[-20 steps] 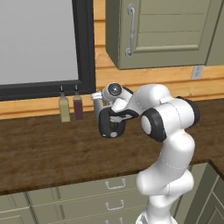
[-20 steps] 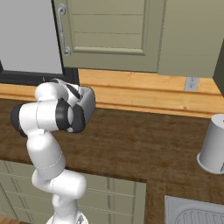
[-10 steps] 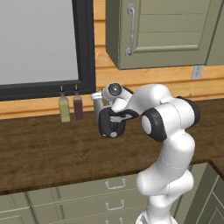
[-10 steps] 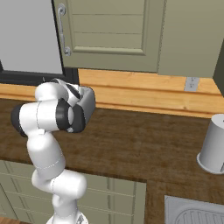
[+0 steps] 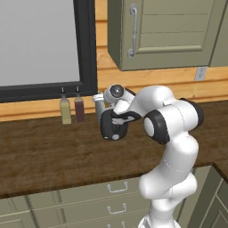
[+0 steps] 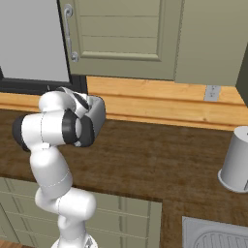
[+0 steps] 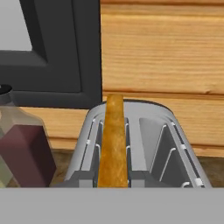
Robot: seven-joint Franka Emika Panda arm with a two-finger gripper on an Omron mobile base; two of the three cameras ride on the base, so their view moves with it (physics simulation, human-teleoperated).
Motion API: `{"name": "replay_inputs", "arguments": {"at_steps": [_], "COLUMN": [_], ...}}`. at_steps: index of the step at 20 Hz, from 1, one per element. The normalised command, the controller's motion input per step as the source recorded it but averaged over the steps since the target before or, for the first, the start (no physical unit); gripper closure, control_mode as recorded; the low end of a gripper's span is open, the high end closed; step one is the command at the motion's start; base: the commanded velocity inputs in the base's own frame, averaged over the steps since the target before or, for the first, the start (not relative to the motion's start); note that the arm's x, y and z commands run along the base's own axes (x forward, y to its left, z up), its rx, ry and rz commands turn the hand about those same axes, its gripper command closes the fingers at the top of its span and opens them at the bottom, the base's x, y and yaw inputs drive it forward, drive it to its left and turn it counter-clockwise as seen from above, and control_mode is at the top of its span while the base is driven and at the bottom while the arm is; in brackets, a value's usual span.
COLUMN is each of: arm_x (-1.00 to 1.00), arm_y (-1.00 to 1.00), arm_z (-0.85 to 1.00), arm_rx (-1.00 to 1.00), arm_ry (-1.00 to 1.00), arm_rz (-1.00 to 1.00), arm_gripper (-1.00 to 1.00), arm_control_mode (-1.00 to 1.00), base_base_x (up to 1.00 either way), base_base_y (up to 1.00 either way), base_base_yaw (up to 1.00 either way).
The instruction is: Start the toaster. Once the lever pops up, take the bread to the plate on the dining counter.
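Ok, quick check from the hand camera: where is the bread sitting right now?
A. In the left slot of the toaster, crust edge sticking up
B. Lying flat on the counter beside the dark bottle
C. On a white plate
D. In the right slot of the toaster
A. In the hand view the bread stands on edge in the left slot of the toaster, its crust rising above the rim, while the right slot is empty.

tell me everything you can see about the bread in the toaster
The bread is a thin slice seen edge-on in the hand view, showing its orange-brown crust. It stands upright in the left-hand slot of the silver toaster, its top edge rising above the slot rim, between the slot's wire guides. The other slot is empty. Its flat faces are hidden from this angle. A dark-filled bottle stands just beside the toaster.
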Motion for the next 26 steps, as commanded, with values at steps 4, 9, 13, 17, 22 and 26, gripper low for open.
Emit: {"name": "replay_inputs", "arguments": {"at_steps": [4, 9, 13, 17, 22, 26], "arm_x": [0.00, 0.00, -0.02, -0.05, -0.12, -0.26], "arm_y": [0.00, 0.00, 0.00, 0.00, 0.01, 0.01], "arm_z": [0.00, 0.00, 0.00, 0.03, 0.36, 0.51], "arm_rx": [0.00, 0.00, 0.00, 0.00, 0.00, 0.00], "arm_ry": [0.00, 0.00, 0.00, -0.04, -0.01, -0.01], "arm_rz": [0.00, 0.00, 0.00, 0.00, 0.00, 0.00], "arm_gripper": [1.00, 1.00, 1.00, 1.00, 1.00, 1.00], "arm_control_mode": [-1.00, -1.00, -1.00, -1.00, -1.00, -1.00], "base_base_x": [0.00, 0.00, 0.00, 0.00, 0.00, 0.00], "base_base_y": [0.00, 0.00, 0.00, 0.00, 0.00, 0.00], "base_base_yaw": [0.00, 0.00, 0.00, 0.00, 0.00, 0.00]}}
